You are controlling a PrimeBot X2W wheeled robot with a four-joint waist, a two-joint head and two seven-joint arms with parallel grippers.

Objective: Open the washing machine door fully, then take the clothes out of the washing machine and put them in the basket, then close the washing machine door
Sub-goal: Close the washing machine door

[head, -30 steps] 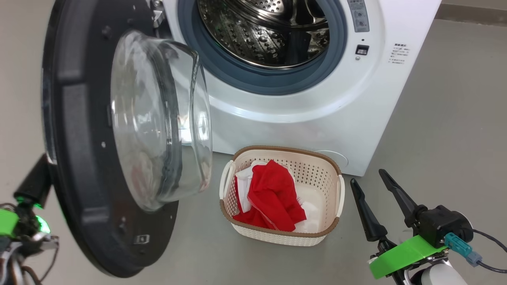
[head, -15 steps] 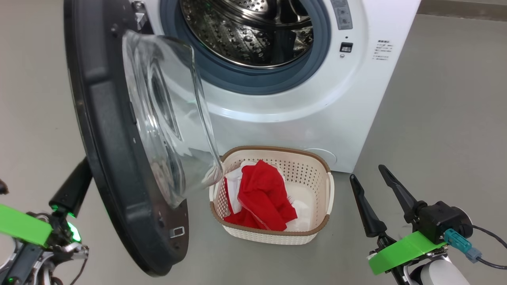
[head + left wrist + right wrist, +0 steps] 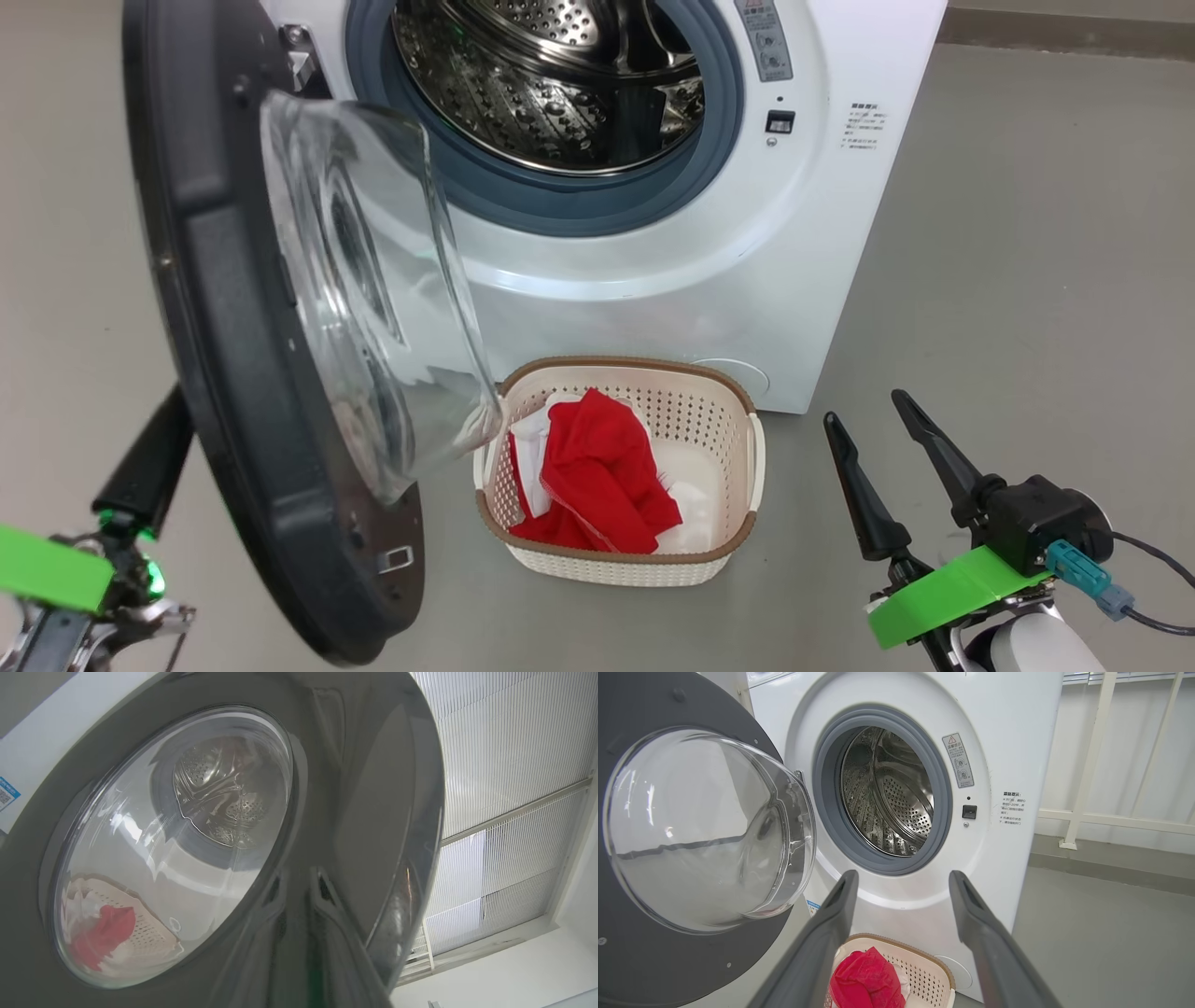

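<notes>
Standing ajar, the washing machine door [image 3: 219,280] partly hides the left gripper [image 3: 145,462] (grip state indiscernible); right gripper [image 3: 864,411] spread, empty; clothes [image 3: 597,476] lie in the basket [image 3: 616,563] before the washing machine [image 3: 822,233].

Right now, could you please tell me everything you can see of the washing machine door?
The washing machine door is a large round disc, glossy black outside and matt dark grey inside, with a bulging clear glass bowl window. It stands swung open, hinged to the washing machine on the robot's left, with a small metal latch near its free edge. The left gripper points at its outer face; whether it touches cannot be told.
</notes>
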